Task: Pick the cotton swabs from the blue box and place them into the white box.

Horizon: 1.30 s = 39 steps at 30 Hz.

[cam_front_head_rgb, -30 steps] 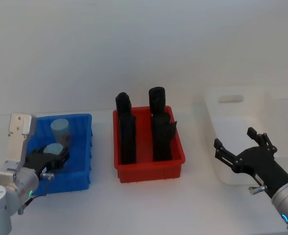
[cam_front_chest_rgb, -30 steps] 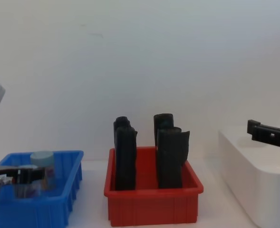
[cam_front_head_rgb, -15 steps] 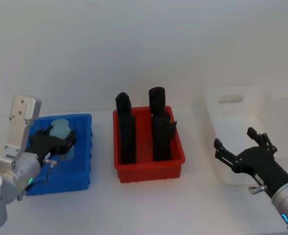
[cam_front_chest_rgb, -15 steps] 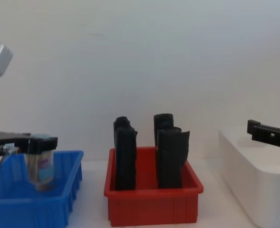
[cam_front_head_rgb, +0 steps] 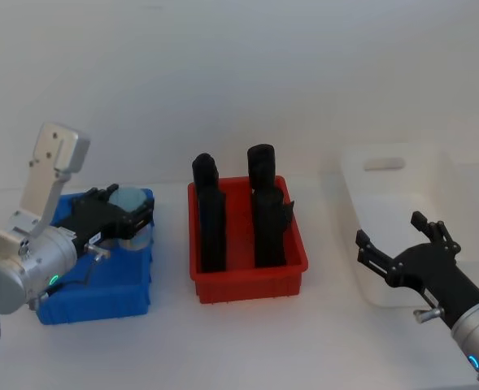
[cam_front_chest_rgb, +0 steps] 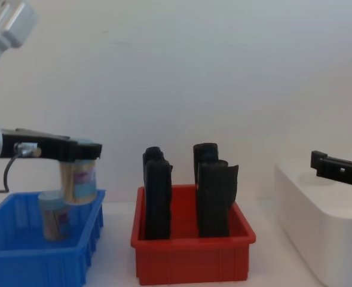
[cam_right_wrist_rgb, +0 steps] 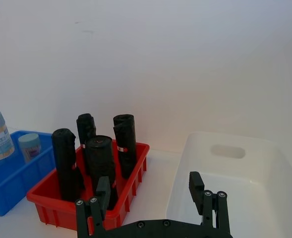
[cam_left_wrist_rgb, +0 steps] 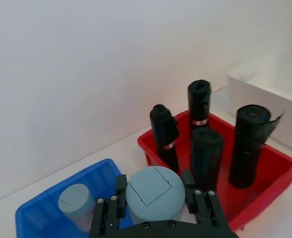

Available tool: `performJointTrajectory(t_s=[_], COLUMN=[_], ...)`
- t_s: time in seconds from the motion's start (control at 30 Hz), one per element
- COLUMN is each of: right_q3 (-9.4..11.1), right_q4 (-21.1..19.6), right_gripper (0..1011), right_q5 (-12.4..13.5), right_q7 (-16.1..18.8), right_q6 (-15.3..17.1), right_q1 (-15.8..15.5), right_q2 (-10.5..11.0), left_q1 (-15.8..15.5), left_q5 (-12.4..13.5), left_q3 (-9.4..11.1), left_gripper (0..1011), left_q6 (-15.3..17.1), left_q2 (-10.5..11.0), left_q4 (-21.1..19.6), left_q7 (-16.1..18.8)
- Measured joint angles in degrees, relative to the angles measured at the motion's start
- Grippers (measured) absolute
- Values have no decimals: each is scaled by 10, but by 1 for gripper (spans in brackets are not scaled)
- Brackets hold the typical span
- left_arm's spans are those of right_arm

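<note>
Left hand [cam_front_chest_rgb: 80, 150]: clenched on one jar of cotton swabs [cam_front_chest_rgb: 78, 182], fingers on either side of the body just under the lid; the jar hangs upright.
Change: a second ago this jar sat low inside the blue box [cam_front_chest_rgb: 20, 263] next to its twin. It has since been raised and carried toward the box's right end, nearer the red bin [cam_front_chest_rgb: 190, 263].
Held jar position: in the air over the right end of the blue box, touching nothing but the fingers. From the chest view its base looks about level with the rim, and the margin is hard to judge.
Second jar [cam_front_chest_rgb: 53, 216]: upright on the floor of the blue box, apart from the left hand, still to be fetched.
Right hand [cam_front_head_rgb: 389, 229]: released, fingers spread; unmoved, hovering at the near side of the white box [cam_right_wrist_rgb: 245, 183].
White box: at the right end of the bench [cam_front_head_rgb: 247, 341], well apart from the held jar; no jar seen inside.
Obstacle: tall black rolls [cam_front_chest_rgb: 214, 197] stand upright in the red bin, between the blue box and the white box.
Task status (judged): the pick of the first jar is complete and the transfer is just starting. The route rightward needs more height, or a line around the rolls.
</note>
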Motion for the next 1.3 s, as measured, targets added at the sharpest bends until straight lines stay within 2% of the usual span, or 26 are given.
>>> performJointTrajectory(t_s=[0.3, 0.67, 0.97, 1.3], right_q3=[0, 0, 0, 0], right_q4=[0, 0, 0, 0], right_gripper=[1002, 1002, 1002, 1002], right_q5=[0, 0, 0, 0], right_q7=[0, 0, 0, 1], right_q6=[0, 0, 0, 0], right_q1=[0, 0, 0, 0], right_q2=[0, 0, 0, 0], left_q1=[-16, -34, -43, -47], left_q5=[1, -3, -6, -7], left_q3=[2, 10, 14, 16], left_gripper=[669, 669, 669, 669], left_q6=[52, 89, 105, 113], left_q2=[5, 5, 3, 2], left_q4=[-35, -50, -56, -60], left_q7=[-80, -152, -182, -198])
